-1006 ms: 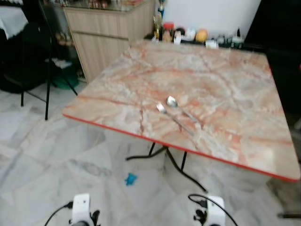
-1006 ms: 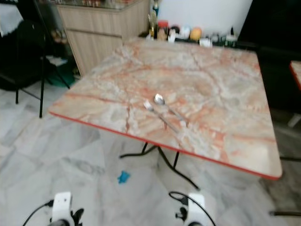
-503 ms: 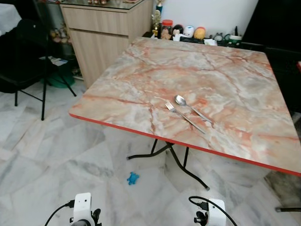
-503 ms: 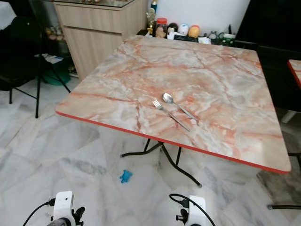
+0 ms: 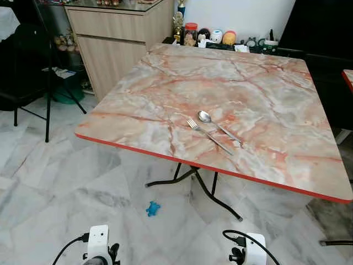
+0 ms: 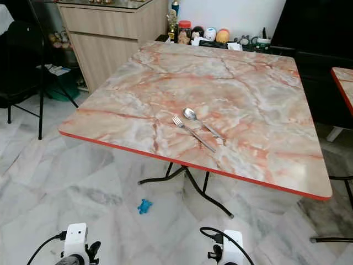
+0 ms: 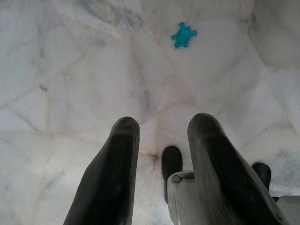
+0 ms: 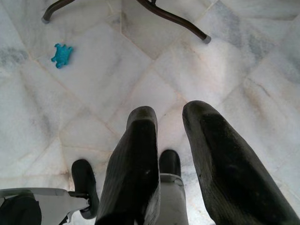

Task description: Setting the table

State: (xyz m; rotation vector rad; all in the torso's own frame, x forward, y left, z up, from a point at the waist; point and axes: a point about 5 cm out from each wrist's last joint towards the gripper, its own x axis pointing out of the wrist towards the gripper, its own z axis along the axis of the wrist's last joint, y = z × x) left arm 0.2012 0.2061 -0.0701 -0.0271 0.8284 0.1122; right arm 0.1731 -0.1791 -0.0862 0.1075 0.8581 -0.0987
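Two pieces of cutlery, a fork (image 5: 208, 136) and a spoon (image 5: 219, 127), lie side by side near the front edge of the marble-patterned desk (image 5: 165, 77), well ahead of and above both hands. The left hand (image 7: 161, 140) and right hand (image 8: 176, 136) hang low over the marble floor (image 5: 60, 182), fingers parted and holding nothing. A small blue toy (image 5: 153, 208) lies on the floor under the desk, between the robot and the desk legs; stepping closer could mean treading on it, and a flat fork may slip from long fingers.
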